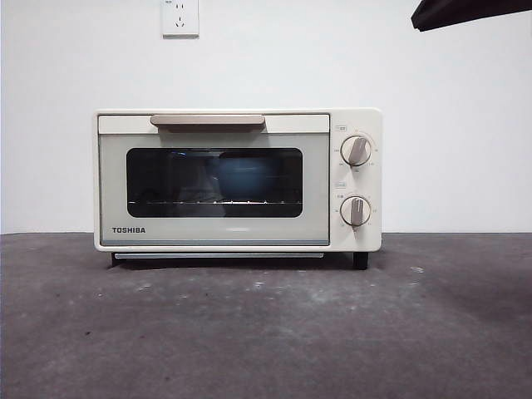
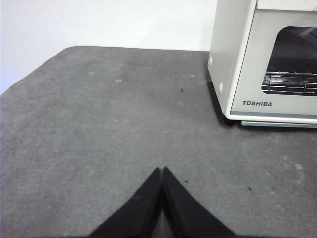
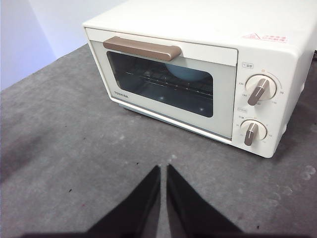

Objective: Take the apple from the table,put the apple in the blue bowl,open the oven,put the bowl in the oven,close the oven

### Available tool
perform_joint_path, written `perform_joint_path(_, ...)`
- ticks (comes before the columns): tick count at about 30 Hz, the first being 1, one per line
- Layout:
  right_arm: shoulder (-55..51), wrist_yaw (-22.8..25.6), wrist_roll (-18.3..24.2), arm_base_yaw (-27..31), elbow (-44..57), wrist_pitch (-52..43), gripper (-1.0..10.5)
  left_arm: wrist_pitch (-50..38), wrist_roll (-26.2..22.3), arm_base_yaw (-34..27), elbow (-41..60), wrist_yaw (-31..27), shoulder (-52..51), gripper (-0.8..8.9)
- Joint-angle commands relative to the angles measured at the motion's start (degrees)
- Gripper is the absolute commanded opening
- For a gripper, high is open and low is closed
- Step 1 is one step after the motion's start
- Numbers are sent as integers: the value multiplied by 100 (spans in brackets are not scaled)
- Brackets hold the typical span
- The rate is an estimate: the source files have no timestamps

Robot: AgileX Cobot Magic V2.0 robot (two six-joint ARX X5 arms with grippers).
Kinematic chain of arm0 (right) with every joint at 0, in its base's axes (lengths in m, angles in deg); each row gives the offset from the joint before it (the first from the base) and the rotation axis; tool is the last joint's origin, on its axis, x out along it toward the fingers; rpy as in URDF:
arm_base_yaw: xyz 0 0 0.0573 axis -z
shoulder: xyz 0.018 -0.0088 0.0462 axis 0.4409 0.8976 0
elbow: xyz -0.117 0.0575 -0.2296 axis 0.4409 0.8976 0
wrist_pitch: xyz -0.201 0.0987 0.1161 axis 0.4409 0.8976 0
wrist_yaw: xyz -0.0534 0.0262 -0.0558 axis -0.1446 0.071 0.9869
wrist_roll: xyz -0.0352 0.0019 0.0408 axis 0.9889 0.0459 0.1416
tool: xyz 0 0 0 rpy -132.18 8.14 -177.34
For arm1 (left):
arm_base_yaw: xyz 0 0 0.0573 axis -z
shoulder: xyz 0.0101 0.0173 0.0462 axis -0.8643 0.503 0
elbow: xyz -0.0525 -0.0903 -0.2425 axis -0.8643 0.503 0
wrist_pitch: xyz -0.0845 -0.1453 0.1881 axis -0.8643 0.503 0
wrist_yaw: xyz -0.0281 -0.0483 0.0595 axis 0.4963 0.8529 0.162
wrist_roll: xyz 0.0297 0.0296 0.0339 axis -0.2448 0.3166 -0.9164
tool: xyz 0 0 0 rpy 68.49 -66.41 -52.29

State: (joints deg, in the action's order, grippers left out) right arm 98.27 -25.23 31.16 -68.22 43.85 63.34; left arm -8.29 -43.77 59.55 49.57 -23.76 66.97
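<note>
The cream-white TOSHIBA oven stands in the middle of the dark grey table with its glass door closed. Through the glass the blue bowl sits on the wire rack. The right wrist view also shows the oven and the bowl behind the door. The apple is hidden. My left gripper hovers shut over bare table, beside the oven's left front corner. My right gripper is shut and holds nothing, hovering in front of the oven. One arm shows only as a dark tip at the top right corner.
A white wall with a power socket stands behind the oven. The oven has a beige bar handle and two round knobs. The table's left edge curves off in the left wrist view.
</note>
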Motion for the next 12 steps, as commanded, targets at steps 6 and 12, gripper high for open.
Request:
perform_joint_path(6, -332, 157, 538, 417, -22, -17, 4, 15, 37, -11, 138, -7, -11, 8)
perform_joint_path(12, -988, -361, 754, 1805, 376, -127, 4, 13, 37, -11, 138, -7, -11, 8)
